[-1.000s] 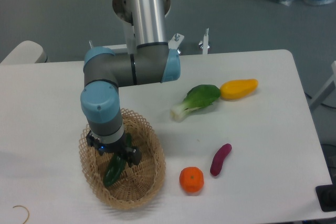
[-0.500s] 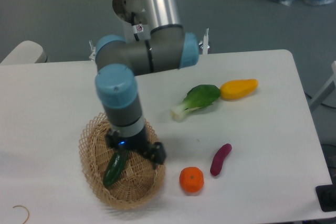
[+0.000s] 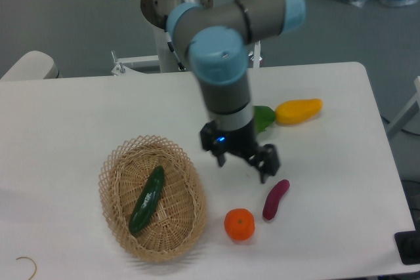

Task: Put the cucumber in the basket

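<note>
The dark green cucumber [image 3: 147, 199] lies slantwise inside the tan wicker basket [image 3: 117, 224] at the front left of the table. Nothing holds it. My gripper [image 3: 244, 166] hangs well to the right of the basket, over the table above the purple vegetable. Its fingers are spread apart and empty, so it is open.
A purple vegetable [image 3: 275, 199] and an orange fruit [image 3: 239, 224] lie just below and beside the gripper. A yellow vegetable [image 3: 298, 110] lies at the back right, with the leafy bok choy [image 3: 264, 117] mostly hidden behind the arm. A thin loop [image 3: 26, 266] lies at the front left corner.
The gripper has let go of the cucumber, left the basket and swung right to the table's middle. The cucumber stays lying in the basket.
</note>
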Robot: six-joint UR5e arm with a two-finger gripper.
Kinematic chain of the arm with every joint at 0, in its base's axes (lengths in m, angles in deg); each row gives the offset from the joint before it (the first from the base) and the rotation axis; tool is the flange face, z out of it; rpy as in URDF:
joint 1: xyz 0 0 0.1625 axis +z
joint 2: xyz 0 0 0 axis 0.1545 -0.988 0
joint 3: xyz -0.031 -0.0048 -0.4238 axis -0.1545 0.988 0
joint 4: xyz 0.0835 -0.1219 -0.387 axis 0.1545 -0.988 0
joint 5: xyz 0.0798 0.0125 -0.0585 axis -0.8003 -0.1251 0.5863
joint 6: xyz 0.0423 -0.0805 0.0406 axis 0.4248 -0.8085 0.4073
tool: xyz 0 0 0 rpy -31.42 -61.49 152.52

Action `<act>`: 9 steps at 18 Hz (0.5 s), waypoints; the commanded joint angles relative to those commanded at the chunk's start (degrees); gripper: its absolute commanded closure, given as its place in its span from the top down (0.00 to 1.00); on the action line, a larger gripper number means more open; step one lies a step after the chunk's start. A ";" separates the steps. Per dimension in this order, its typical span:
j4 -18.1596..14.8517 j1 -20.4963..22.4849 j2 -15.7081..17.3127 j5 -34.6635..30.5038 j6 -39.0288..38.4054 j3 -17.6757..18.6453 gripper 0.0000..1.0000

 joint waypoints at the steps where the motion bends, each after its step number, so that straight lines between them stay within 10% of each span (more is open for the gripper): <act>1: -0.26 0.62 0.53 0.00 2.73 0.00 1.00; 9: -2.11 2.65 1.59 2.90 9.61 -0.44 1.00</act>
